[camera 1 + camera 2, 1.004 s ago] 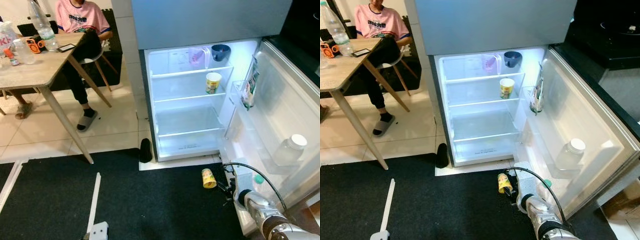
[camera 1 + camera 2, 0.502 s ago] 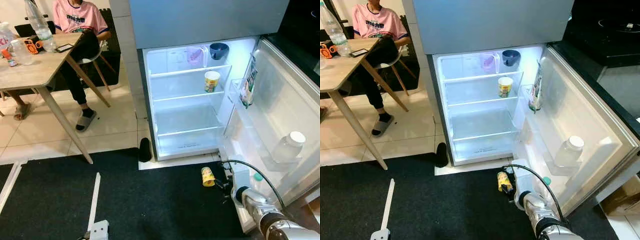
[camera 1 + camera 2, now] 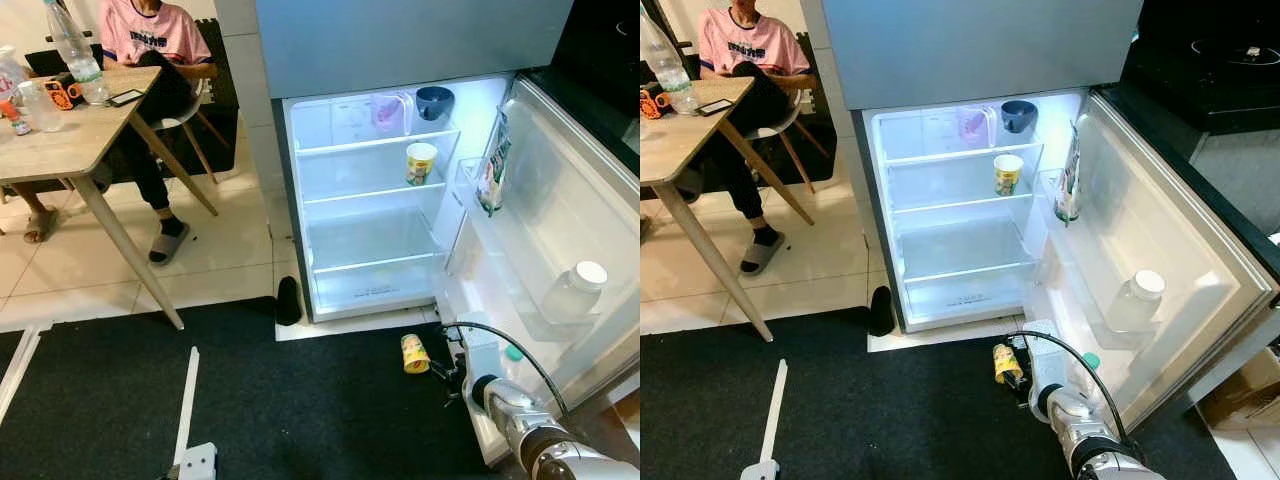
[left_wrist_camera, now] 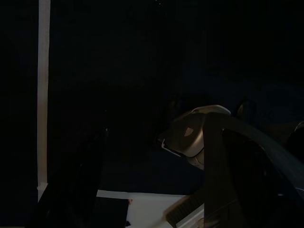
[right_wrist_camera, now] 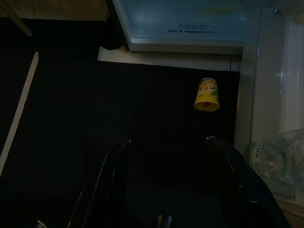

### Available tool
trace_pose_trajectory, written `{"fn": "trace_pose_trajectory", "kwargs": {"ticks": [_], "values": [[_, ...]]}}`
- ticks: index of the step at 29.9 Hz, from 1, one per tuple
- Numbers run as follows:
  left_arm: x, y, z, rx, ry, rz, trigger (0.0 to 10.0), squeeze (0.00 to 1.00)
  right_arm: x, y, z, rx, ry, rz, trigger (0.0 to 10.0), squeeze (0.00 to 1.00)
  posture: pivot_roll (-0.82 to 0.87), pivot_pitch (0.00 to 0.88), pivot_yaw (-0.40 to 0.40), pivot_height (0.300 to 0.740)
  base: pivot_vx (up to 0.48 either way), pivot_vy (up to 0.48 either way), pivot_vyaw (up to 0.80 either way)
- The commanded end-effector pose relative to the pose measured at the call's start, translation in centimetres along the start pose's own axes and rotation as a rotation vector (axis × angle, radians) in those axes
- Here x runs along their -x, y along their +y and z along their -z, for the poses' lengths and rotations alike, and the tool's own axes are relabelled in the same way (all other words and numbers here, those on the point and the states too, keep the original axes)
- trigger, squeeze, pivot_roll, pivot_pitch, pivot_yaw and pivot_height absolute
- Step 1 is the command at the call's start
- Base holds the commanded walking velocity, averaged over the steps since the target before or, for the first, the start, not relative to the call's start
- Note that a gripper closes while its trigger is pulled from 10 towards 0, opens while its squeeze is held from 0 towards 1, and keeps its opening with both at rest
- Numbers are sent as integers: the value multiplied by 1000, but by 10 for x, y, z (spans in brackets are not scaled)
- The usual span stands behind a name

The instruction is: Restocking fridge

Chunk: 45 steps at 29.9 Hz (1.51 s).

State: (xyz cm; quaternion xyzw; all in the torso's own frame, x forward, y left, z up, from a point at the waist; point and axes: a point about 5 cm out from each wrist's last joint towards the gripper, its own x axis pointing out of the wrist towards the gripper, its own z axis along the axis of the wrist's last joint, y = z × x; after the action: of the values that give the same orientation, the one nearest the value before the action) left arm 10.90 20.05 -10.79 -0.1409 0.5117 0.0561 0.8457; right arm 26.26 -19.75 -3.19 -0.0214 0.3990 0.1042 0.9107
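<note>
The fridge [image 3: 375, 210] stands open and lit, with its door [image 3: 560, 230] swung out to the right. A yellow cup [image 3: 421, 163] stands on the middle shelf, and a pink jug [image 3: 388, 112] and a blue bowl [image 3: 436, 102] sit on the top one. A second yellow cup [image 3: 414, 353] lies on its side on the black mat, by the fridge's front corner. My right gripper [image 5: 168, 161] hovers low just right of that cup, open, with nothing between its fingers [image 5: 107, 185]. My left gripper [image 4: 156, 190] hangs in the dark with its fingers apart.
The door shelves hold a packet [image 3: 491, 170], a white-capped jar [image 3: 573, 293] and a clear bottle [image 5: 273, 156] low down. A black slipper [image 3: 289, 300] lies by the fridge's left corner. A white strip [image 3: 190, 395] lies on the mat. A table [image 3: 60, 150] and a seated person [image 3: 150, 60] are at far left.
The whole picture has shifted slightly, so the camera moved. The right gripper stays beside the fallen cup, and nothing was taken hold of.
</note>
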Motion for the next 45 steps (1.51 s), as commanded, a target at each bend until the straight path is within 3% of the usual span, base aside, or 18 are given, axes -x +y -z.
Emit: {"fn": "trace_pose_trajectory", "kwargs": {"ticks": [1,8,9,10,11,24,25,26,27,37,45], "values": [[2,5,2,0,3,-12,10000,0,-1,4,2,1,15,-7,10000,0,23,0,28,740,0,0,0],[2,5,3,2,4,-13,10000,0,-1,5,3,6,17,-11,10000,0,22,0,26,740,0,0,0],[2,5,2,4,1,-13,10000,0,-1,5,6,2,22,-19,10000,161,22,0,26,740,0,0,0],[2,5,1,6,-1,-13,10000,0,-1,6,8,-2,26,-24,10000,161,22,0,25,740,0,0,0],[1,4,1,9,-3,-12,10000,0,0,6,13,-3,35,-28,10000,1000,21,0,24,740,0,0,0],[0,0,0,25,-6,-10,10000,0,18,-3,79,-54,187,3,10000,1000,15,0,22,740,0,0,0],[0,0,0,25,-5,-10,10000,0,19,-4,83,-59,195,8,10000,882,15,0,22,740,0,0,0],[0,0,0,25,-5,-10,10000,0,19,-4,83,-59,195,8,10000,882,15,0,22,740,0,0,0],[0,1,1,23,-3,-11,10000,0,23,-6,91,-69,217,23,10000,0,11,0,24,740,0,0,0],[0,-1,1,27,0,-14,10000,0,36,-10,123,-47,323,80,10000,0,-2,0,0,740,0,0,0],[-3,-9,-5,22,-11,6,10000,0,36,-12,121,-24,326,87,10000,0,-21,0,-7,740,0,0,0]]}}
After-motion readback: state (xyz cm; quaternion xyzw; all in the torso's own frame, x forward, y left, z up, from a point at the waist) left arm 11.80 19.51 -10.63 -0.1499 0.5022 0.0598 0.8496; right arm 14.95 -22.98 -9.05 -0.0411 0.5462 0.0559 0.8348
